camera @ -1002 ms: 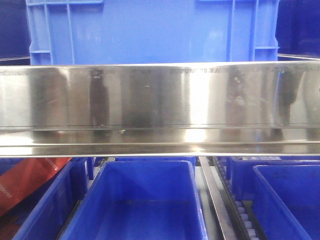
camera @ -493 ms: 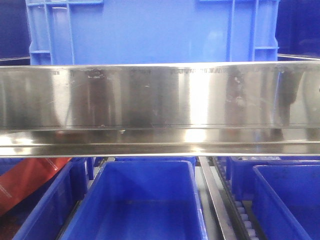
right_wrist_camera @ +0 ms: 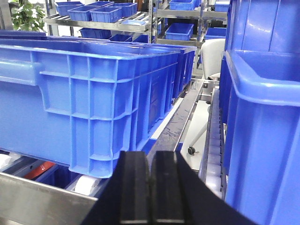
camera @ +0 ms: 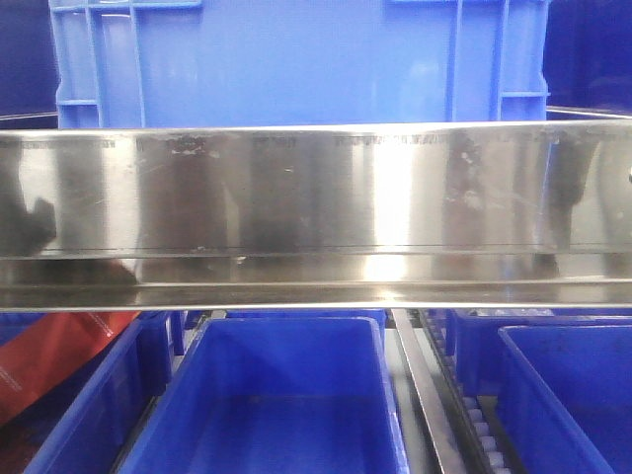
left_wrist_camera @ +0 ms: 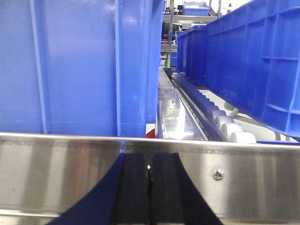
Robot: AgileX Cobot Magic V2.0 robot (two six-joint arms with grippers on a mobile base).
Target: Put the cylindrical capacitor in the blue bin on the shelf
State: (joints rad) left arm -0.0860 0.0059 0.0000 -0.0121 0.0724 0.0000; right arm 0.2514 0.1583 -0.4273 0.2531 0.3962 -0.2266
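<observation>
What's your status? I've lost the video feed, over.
Left end effector shut, nothing visible in it. Right end effector shut, same. Capacitor not in sight. Shelf rail and blue bin close ahead.

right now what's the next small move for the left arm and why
Probably raise the left gripper a little. Its jaws are shut and level with the shelf rail, and the wall of the blue bin stands just behind it, so the bin's opening looks out of reach. No capacitor shows in any view, so I can't confirm one is held.
</observation>
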